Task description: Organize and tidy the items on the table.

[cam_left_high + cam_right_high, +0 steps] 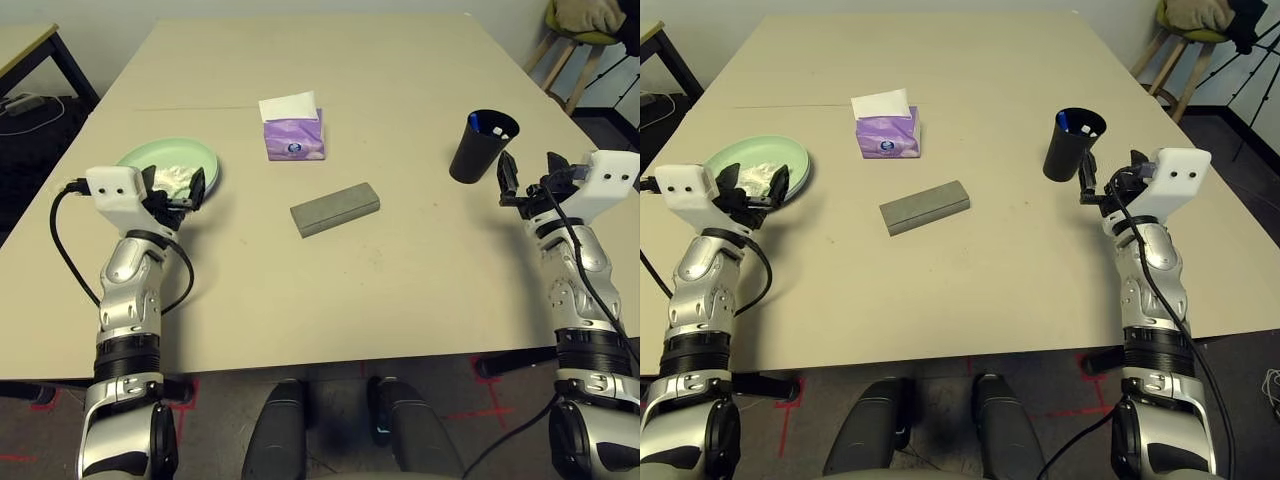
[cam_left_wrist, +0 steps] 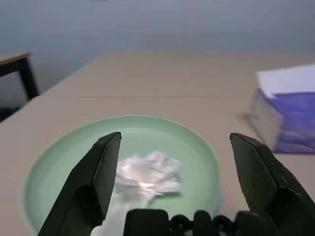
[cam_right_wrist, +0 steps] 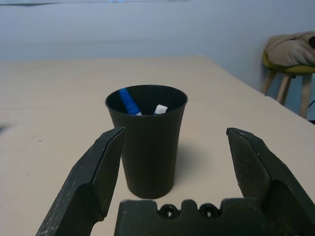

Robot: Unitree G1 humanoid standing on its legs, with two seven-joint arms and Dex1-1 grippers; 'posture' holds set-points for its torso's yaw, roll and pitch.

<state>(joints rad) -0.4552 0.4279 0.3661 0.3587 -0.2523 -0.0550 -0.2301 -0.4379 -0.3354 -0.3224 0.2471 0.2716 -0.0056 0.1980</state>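
We hold both pincers spread and empty: the left pincer (image 2: 167,184) faces the green plate (image 1: 205,158) carrying the tissue (image 2: 145,174), the right pincer (image 3: 174,169) faces the cup (image 3: 147,142) holding the pen (image 3: 129,103), glasses case (image 1: 335,208) mid-bench (image 1: 400,290).

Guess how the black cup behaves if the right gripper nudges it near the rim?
The black cup is tall with a narrower base, so it would probably tip rather than slide. It looks like thin plastic, likely light. The pen inside may rattle.

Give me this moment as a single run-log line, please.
left gripper: open, before green plate holding tissue | right gripper: open, before black cup holding pen
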